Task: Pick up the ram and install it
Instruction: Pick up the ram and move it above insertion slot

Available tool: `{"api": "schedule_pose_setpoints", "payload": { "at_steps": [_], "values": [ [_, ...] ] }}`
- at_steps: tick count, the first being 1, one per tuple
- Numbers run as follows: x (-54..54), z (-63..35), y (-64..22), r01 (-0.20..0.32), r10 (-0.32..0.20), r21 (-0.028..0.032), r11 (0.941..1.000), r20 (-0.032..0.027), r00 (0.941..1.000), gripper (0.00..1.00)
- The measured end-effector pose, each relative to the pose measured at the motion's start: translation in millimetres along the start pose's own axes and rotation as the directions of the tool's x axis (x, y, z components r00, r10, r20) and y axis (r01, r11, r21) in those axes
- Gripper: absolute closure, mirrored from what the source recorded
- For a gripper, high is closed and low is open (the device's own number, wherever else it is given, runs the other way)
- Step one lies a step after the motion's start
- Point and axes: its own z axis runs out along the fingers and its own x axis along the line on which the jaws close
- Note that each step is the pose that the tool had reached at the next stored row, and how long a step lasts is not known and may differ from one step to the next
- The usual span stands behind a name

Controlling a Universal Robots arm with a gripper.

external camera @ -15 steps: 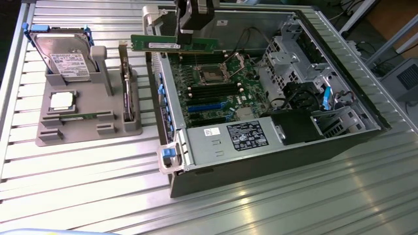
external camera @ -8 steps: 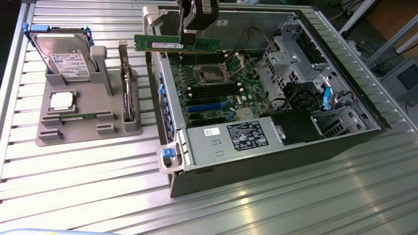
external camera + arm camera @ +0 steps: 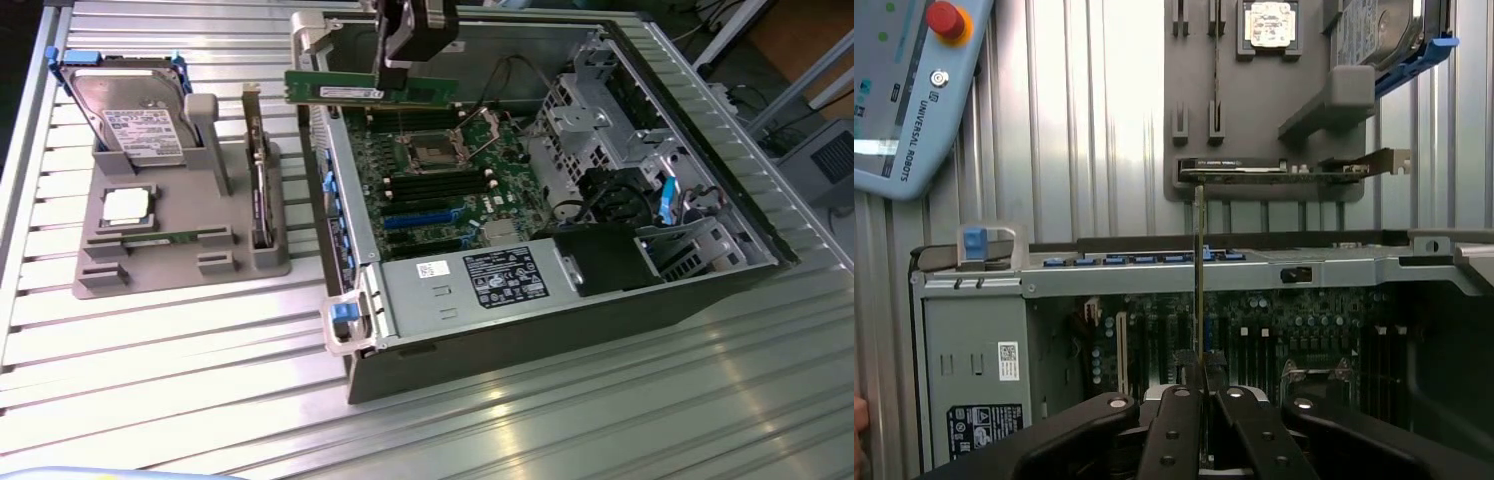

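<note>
The ram (image 3: 350, 88) is a long green stick with a white label. It hangs level above the back left part of the open computer case (image 3: 561, 290), over the motherboard (image 3: 461, 185). My gripper (image 3: 399, 68) comes down from above and is shut on the stick's upper edge, near its middle. In the wrist view the ram (image 3: 1200, 280) shows edge-on as a thin line between my black fingers (image 3: 1176, 425), with the motherboard (image 3: 1254, 335) and its dark slots beyond it.
A grey holder (image 3: 174, 245) on the exterior view's left carries a hard drive (image 3: 127, 110), a silver processor chip (image 3: 127, 205) and an upright card (image 3: 258, 180). The case's walls and drive cage (image 3: 587, 110) surround the board. A teach pendant (image 3: 914, 85) lies on the slatted metal table.
</note>
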Motion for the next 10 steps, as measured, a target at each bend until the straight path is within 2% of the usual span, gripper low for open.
{"api": "schedule_pose_setpoints", "payload": {
  "at_steps": [10],
  "values": [
    [-0.2, -0.2, -5.4, 0.001, -0.001, -0.0012, 1.0, -0.0001, 1.0, 0.88]
  ]
}}
